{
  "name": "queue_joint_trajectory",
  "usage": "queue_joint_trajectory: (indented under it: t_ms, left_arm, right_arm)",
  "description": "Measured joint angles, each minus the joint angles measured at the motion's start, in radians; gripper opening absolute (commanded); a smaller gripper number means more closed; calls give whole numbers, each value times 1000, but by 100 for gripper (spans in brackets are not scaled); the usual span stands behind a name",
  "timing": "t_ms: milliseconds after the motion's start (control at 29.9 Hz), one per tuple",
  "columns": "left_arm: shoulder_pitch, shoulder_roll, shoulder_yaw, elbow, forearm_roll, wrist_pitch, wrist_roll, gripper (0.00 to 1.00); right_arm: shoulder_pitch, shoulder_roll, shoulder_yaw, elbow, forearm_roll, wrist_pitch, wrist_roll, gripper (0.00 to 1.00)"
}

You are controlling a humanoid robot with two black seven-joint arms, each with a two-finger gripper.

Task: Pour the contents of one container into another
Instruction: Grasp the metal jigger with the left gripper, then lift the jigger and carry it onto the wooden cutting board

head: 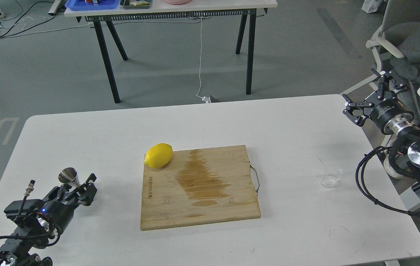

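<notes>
the glass cup (330, 177) is sitting on the desk (291, 122) below the right claw (365, 99), which is hanging open and empty; the left claw (79, 184) is closing around the jigger (68, 176).

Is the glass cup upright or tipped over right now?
Upright. The glass cup stands upright on the white table, its round mouth facing up. Contents: cannot tell.

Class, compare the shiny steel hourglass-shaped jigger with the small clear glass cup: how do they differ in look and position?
The shiny steel hourglass-shaped jigger is opaque and reflective; the small clear glass cup is transparent. The jigger sits between the left gripper's fingers at the table's left; the cup is free on the white table, with the open right gripper away from it. Both are small open containers.
</notes>
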Motion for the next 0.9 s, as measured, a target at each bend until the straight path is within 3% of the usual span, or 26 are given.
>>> queue_joint_trajectory:
  t_ms: [100, 435, 903]
  left_arm:
    - [0, -2, 0, 1, -1, 0, 0, 7]
    - [-5, -5, -1, -19, -2, 0, 0, 4]
    - [-188, 45, 1, -315, 8, 0, 0, 5]
  right_arm:
    - [-4, 0, 0, 3, 0, 0, 0, 99]
    - [-12, -1, 7, 4, -1, 0, 0, 99]
    - [-13, -28, 58, 18, 0, 0, -12, 99]
